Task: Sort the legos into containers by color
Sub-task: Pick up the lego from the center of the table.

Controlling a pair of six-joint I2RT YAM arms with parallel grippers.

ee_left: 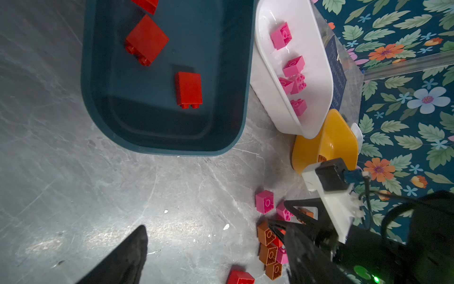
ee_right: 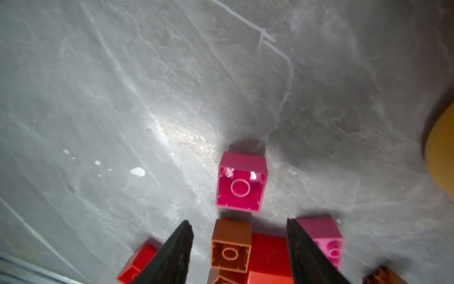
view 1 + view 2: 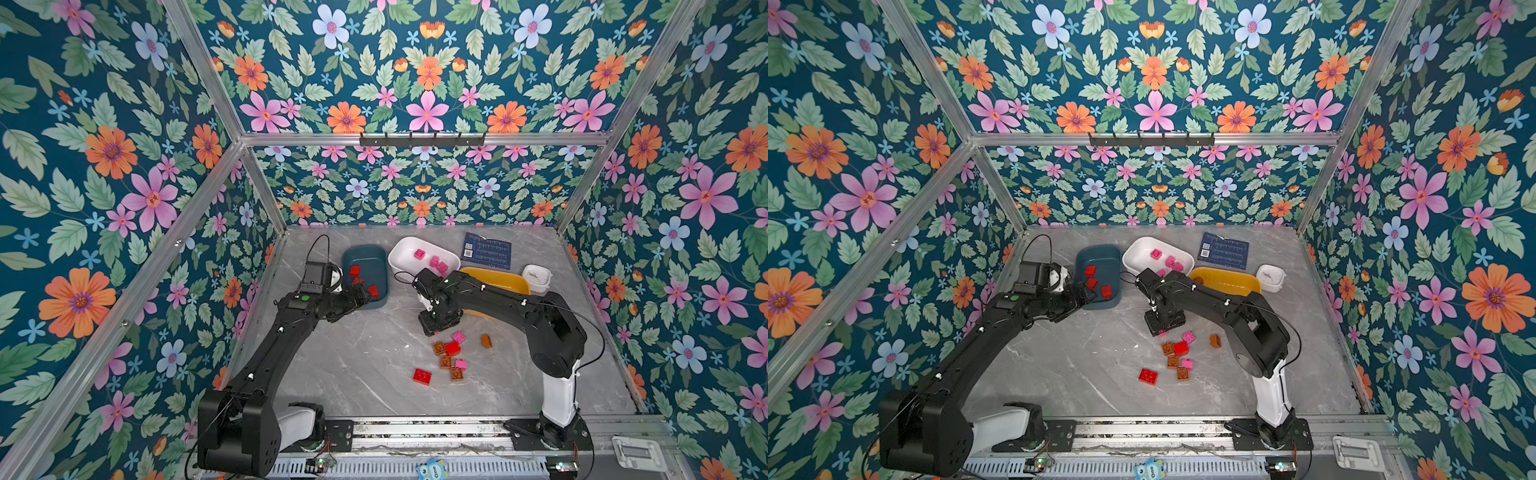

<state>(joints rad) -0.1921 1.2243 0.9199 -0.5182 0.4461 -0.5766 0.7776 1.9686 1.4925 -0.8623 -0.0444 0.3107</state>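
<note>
- The right hand [image 2: 238, 222] hangs open, low over the loose legos [image 3: 446, 361] on the desk [image 3: 353, 365], a pink brick [image 2: 231, 246] below its fingers.
- The left hand [image 3: 360, 296] is open and empty by the teal bin [image 3: 368, 255] of red bricks [image 3: 355, 271].

teal bin [image 1: 172, 150], red legos [image 1: 188, 89] inside

Setting: enclosed robot test cell, lab type. Evidence: aluminium frame [image 3: 299, 139], floral panels [image 3: 104, 166] as walls, marble-look tabletop [image 3: 353, 374], arm-mounting rail [image 3: 428, 430] along the bottom of the frame.
</note>
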